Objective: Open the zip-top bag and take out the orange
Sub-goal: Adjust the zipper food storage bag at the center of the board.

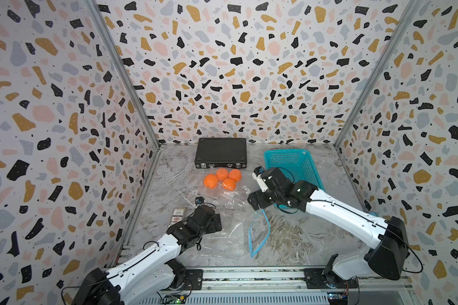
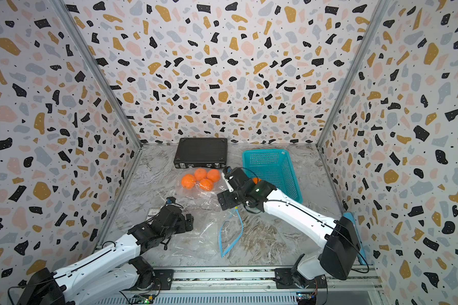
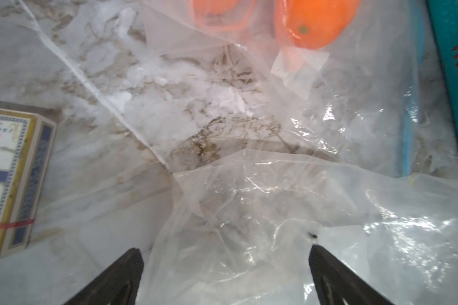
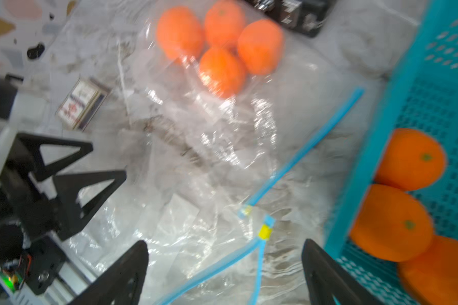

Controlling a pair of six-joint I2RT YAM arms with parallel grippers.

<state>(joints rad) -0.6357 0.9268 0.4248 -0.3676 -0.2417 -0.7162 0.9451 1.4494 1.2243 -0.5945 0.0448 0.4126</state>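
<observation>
Presently both the left tool [image 3: 225,253] and right tool [image 4: 224,245] stand released over the zip-top bag [image 1: 228,232], which lies on the marbled counter [image 1: 296,245] containing four oranges [image 1: 222,179], bordered by a black case [image 1: 220,151], teal basket [image 1: 286,151] and card box [image 1: 177,215], inside terrazzo-patterned walls [image 1: 222,66].

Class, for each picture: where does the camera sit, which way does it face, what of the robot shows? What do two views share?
Top view: high at the front, looking down at the table; left arm and right arm show.
Top view: same height and aim; basket, both arms.
Left wrist: on the left arm, facing over the bag toward oranges; open left tool tips show.
Right wrist: on the right arm, facing bag, zip and basket; open right tool, plus left tool.
Shared: both wrist views show the card box.
</observation>
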